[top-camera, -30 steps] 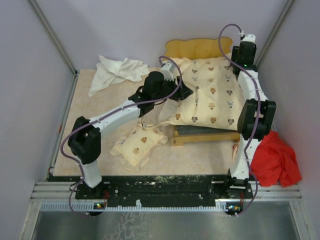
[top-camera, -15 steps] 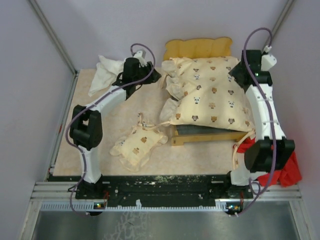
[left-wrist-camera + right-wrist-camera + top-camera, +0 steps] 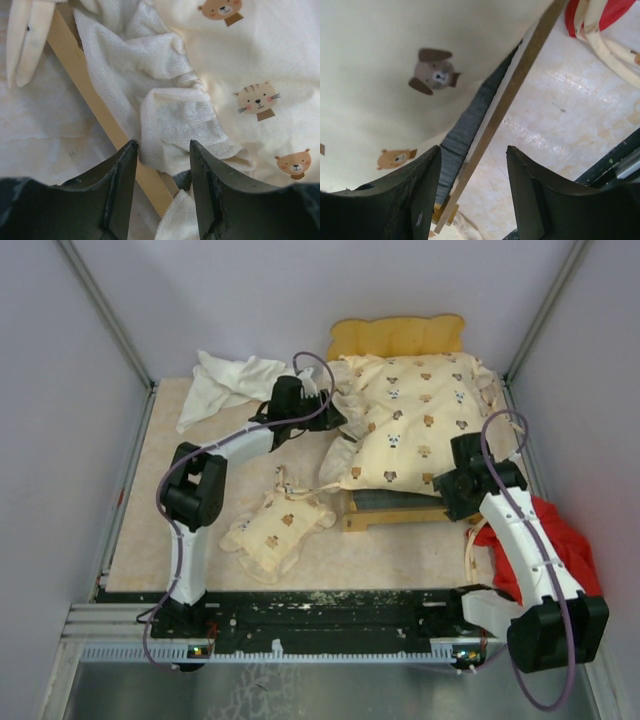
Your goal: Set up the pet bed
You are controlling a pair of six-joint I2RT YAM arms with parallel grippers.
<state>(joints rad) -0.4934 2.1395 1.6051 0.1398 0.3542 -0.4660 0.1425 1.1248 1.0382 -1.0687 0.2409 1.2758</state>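
The pet bed's yellow wavy headboard [image 3: 397,335] stands at the back, and its front rail [image 3: 410,514] shows below the cream animal-print cushion [image 3: 420,430] lying across the frame. The matching small pillow [image 3: 280,527] rests on the table to the left of the bed. My left gripper [image 3: 336,419] is at the cushion's left edge. In the left wrist view the left gripper [image 3: 162,150] is open, with a fold of the cushion's white terry underside [image 3: 170,120] at its tips above the side rail [image 3: 85,80]. My right gripper [image 3: 446,484] is at the cushion's front right corner, and in the right wrist view it [image 3: 472,155] is open over the wooden rail [image 3: 510,95] and grey base [image 3: 470,125].
A plain white cloth [image 3: 225,385] lies crumpled at the back left. A red cloth [image 3: 550,540] sits at the right edge beside the right arm. Grey walls close in on three sides. Cream ties [image 3: 292,485] trail between pillow and cushion.
The left gripper swung out toward the white cloth and has come back to the cushion's left edge. The right arm has pulled from the back right corner down to the cushion's front right corner.
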